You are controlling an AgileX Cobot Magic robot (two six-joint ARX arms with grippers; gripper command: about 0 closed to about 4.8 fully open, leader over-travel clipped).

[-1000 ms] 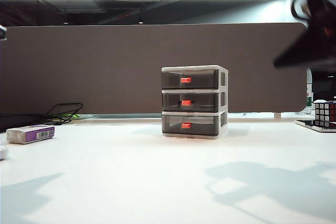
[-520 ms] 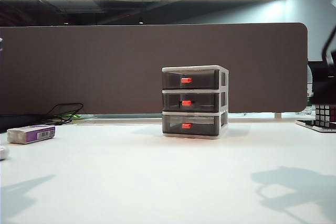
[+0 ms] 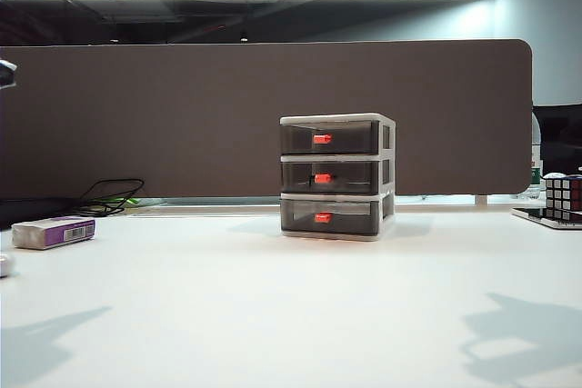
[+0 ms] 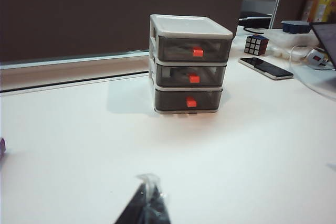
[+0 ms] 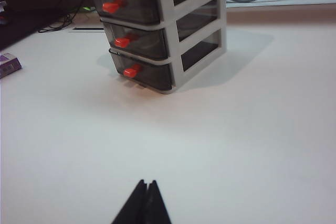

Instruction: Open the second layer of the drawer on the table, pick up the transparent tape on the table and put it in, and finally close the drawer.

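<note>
The drawer [image 3: 336, 176] stands mid-table, a white frame with three smoky grey layers and red handles, all pushed in. Its second layer [image 3: 329, 176] sits flush with the frame, as the left wrist view [image 4: 189, 77] and the right wrist view [image 5: 134, 38] also show. The transparent tape is not visible in any view. My left gripper [image 4: 148, 192] is shut, well back from the drawer above the table [image 3: 273, 315], with a clear sliver clinging to its tips. My right gripper [image 5: 146, 184] is shut and empty, also well back. Only their shadows and a bit of the left arm reach the exterior view.
A white-and-purple box [image 3: 53, 232] lies at the far left, with a small pale object [image 3: 3, 265] at the edge nearby. A Rubik's cube [image 3: 564, 195] and a phone [image 4: 265, 67] lie at the right. Cables [image 3: 114, 195] and a brown partition [image 3: 182, 115] run behind.
The right arm has pulled away from the upper right and left the exterior view, and its shadow has slid to the right. The drawer has not moved.
</note>
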